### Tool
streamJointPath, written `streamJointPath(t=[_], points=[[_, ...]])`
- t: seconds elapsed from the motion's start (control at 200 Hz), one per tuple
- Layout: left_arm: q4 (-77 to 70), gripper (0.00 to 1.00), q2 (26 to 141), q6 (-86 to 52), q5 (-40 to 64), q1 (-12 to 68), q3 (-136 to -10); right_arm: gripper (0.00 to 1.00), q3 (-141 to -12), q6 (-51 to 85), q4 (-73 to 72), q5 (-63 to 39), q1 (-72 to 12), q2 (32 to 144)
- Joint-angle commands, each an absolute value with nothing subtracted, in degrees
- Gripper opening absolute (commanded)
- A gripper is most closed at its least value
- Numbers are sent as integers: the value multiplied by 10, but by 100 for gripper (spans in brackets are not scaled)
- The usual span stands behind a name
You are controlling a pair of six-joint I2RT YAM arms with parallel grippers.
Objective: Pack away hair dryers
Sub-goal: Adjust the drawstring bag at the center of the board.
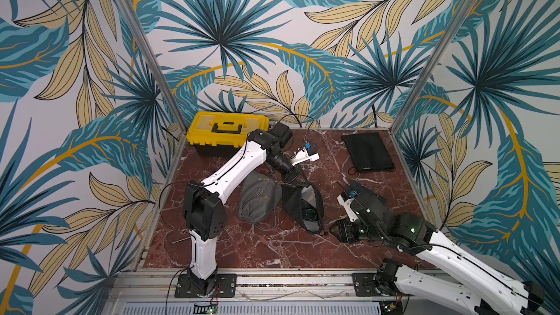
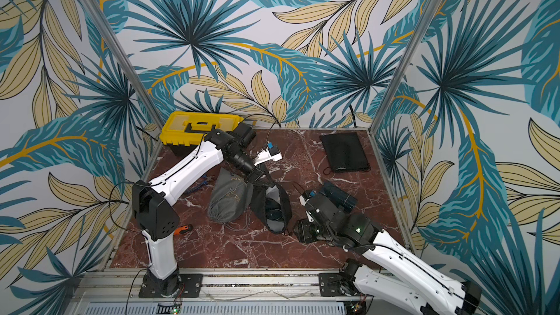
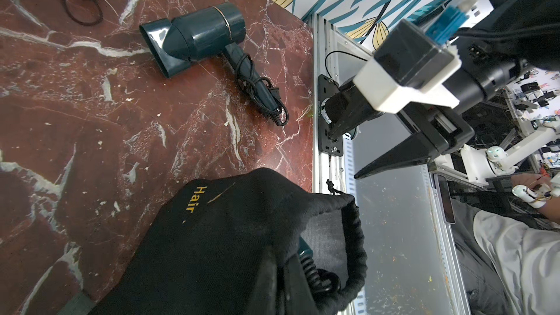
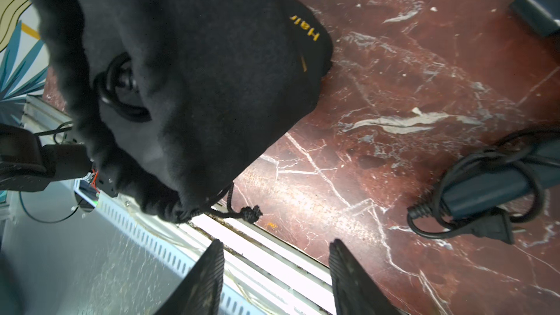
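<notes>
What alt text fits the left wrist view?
A black drawstring bag lettered "Hair" fills the foreground, its open mouth showing a coiled cord inside. Beyond it a dark teal hair dryer, cord wrapped round its handle, lies on the red marble table.

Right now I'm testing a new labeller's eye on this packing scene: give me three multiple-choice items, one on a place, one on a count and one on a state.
1. Where does the dark teal hair dryer lie?
A) on a shelf
B) on the marble table, outside any bag
C) hanging from a hook

2. How many drawstring bags are in view?
A) one
B) two
C) three

3. The right gripper is:
A) open and empty
B) shut on a cord
C) shut on a bag

Answers:
1 B: it lies bare on the marble.
2 C: there is a grey bag, an open black bag and a flat black bag.
3 A: its fingers stand apart with nothing between them.
</notes>
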State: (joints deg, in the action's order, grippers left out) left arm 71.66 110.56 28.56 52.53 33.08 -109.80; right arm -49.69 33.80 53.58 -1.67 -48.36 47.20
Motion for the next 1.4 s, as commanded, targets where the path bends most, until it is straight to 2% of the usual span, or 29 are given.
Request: streamJointPath(t=[0.0, 0.906, 1.322, 1.392], points=[[709, 0, 1114, 274, 536, 318, -1136, 57, -485, 331, 526, -40, -492, 481], [709, 0, 1116, 236, 572, 308, -1170, 58, -551, 301, 433, 7, -580, 631], [709, 0, 1109, 236, 574, 308, -1166, 49, -562, 278, 458, 72, -581, 665], [709, 0, 1109, 236, 573, 308, -1166, 45, -563, 273, 458, 75, -581, 672]])
